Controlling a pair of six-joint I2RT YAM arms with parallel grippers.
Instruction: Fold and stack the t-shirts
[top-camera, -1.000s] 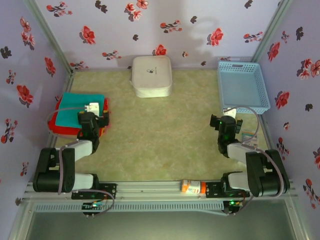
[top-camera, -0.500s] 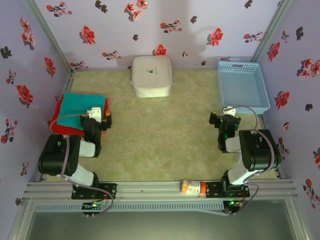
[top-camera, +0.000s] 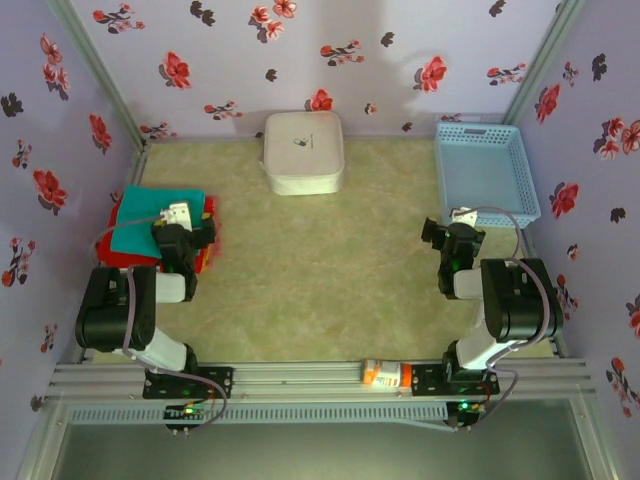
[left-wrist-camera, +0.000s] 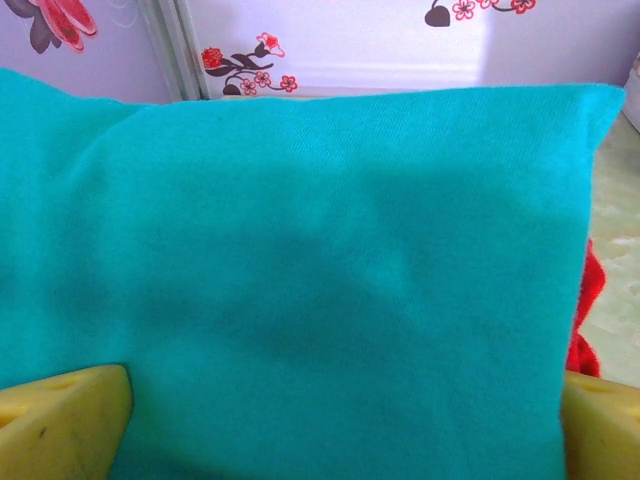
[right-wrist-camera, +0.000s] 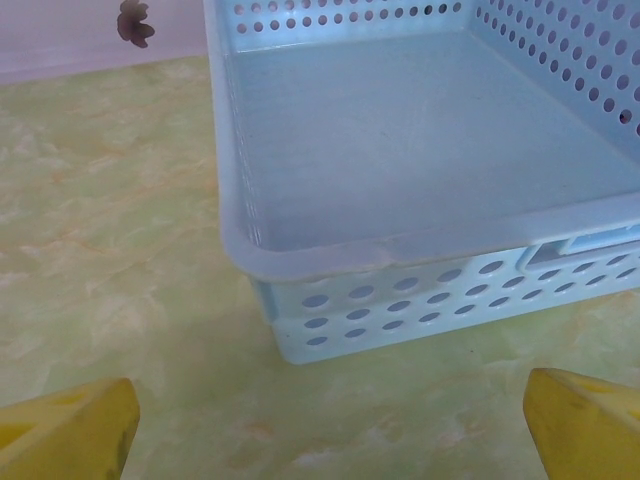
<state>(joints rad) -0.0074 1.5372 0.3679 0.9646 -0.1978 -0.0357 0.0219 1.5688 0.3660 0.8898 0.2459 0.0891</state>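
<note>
Left end effector (left-wrist-camera: 330, 422) shifted — spread (wide), facing tee (left-wrist-camera: 320, 230)

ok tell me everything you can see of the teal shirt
The teal t-shirt is folded into a neat flat rectangle of soft, finely knit cloth, with faint creases and no print showing on the upturned face. It lies on top of the red t-shirt, which peeks out at its edges, at the left side of the table. The left gripper is open over its near edge, one yellow fingertip at each side; whether they press the cloth cannot be told.
</note>
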